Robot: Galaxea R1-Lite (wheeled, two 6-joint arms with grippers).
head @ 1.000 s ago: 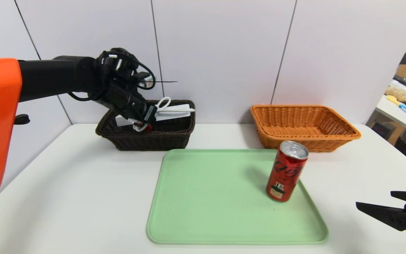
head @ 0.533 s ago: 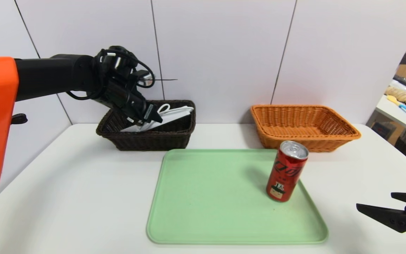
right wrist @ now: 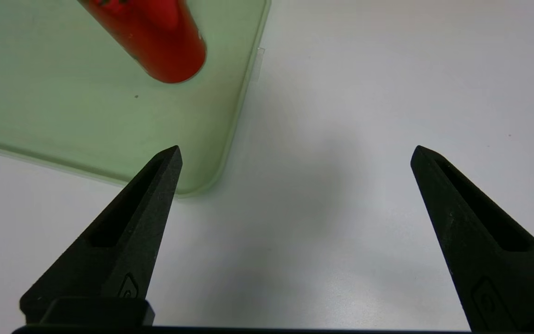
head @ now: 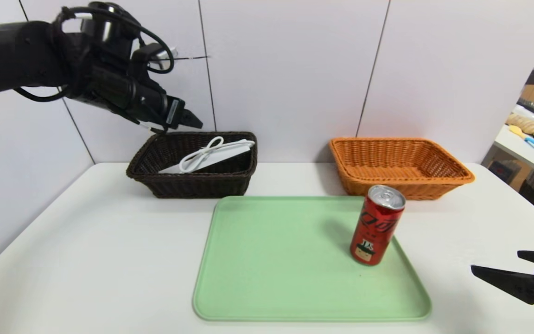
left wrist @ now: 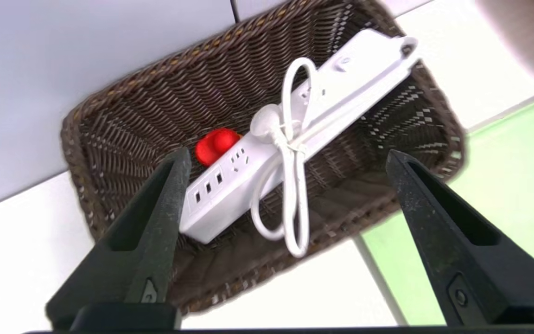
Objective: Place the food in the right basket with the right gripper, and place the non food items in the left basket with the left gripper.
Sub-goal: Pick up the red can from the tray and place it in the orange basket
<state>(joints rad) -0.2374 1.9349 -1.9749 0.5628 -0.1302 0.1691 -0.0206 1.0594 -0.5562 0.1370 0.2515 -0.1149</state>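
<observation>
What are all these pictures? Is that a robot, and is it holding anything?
Yes, it's a robot with two arms! One picture comes from its head, looking down at the table. The other two come from cameras on its wrists.

The left end effector is above the dark basket. Inside are a white power strip and a little red toy.

The right end effector is over the table, beside a green tray. A red drink can stands on the tray, and an orange basket sits behind it.

Both end effectors are open, holding nothing.
</observation>
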